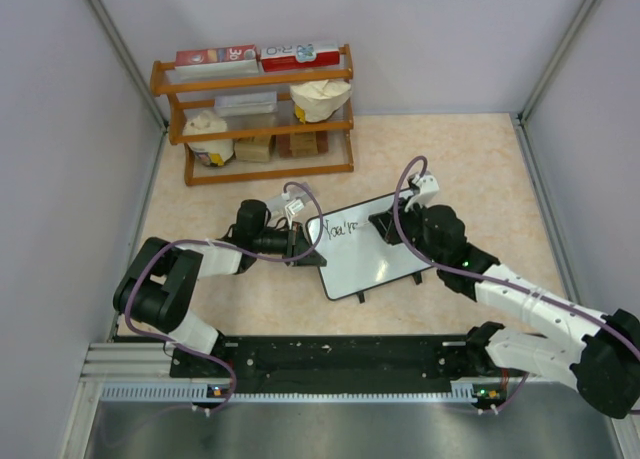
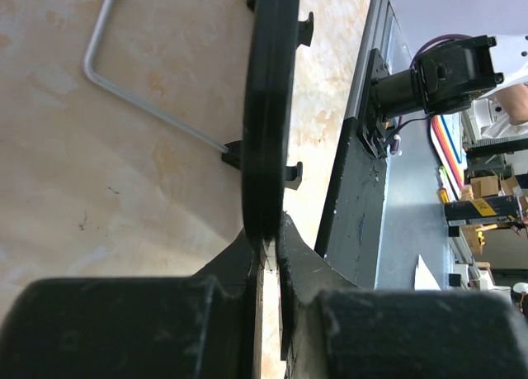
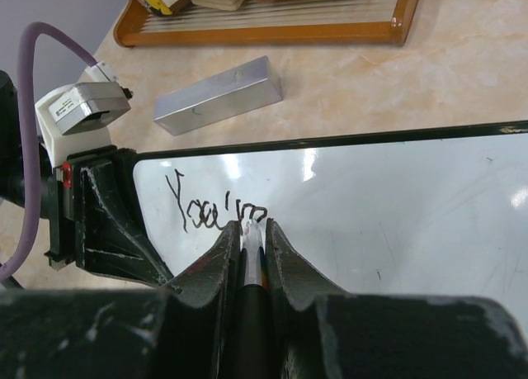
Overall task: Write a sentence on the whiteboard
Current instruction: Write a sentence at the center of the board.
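The whiteboard [image 1: 372, 251] lies tilted mid-table, with black script reading roughly "You're" [image 1: 341, 228] at its upper left. My left gripper [image 1: 305, 245] is shut on the board's left edge; in the left wrist view the black frame [image 2: 266, 106] runs edge-on between the jaws of my left gripper [image 2: 272, 239]. My right gripper [image 1: 385, 226] is over the board's upper middle, shut on a marker [image 3: 252, 255] whose tip touches the white surface [image 3: 412, 206] at the end of the script [image 3: 216, 210]. The gripper [image 3: 252, 229] shows in the right wrist view.
A wooden shelf [image 1: 258, 114] with boxes and bags stands at the back left. A small silver block [image 3: 219, 94] lies between shelf and board. The board's metal stand wire [image 2: 136, 90] rests on the tabletop. Grey walls enclose three sides; a black rail [image 1: 340, 364] runs along the near edge.
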Tool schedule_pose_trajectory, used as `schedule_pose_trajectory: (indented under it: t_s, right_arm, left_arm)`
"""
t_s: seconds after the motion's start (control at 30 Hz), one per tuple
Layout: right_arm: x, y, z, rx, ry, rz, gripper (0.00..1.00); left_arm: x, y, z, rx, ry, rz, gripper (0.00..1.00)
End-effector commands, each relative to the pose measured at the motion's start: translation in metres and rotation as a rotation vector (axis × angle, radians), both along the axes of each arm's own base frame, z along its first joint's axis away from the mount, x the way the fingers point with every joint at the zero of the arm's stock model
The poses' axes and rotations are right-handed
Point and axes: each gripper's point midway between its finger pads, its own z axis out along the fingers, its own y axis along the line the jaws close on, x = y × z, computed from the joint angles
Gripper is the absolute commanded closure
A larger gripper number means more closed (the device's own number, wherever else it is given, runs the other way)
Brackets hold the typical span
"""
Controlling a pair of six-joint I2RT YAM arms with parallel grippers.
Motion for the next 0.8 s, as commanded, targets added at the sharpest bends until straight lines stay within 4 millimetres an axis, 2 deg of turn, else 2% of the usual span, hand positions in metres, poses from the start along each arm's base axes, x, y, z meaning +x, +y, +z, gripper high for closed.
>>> schedule_pose_trajectory:
  t_s: [0.0,0.43,0.77]
  right_arm:
    - [-0.004,-0.010,-0.013,-0.041,0.019,-0.009,1.00]
    - [-0.001,-0.019,-0.018,-0.070,0.018,-0.050,1.00]
    - [0.004,-0.026,-0.009,-0.067,-0.005,-0.084,1.00]
  left_arm:
    - [-0.005,0.000,-0.002,0.002,-0.022,-0.026,1.00]
    - [-0.005,0.000,-0.002,0.000,-0.020,-0.028,1.00]
    - [-0.005,0.000,-0.002,0.001,-0.020,-0.029,1.00]
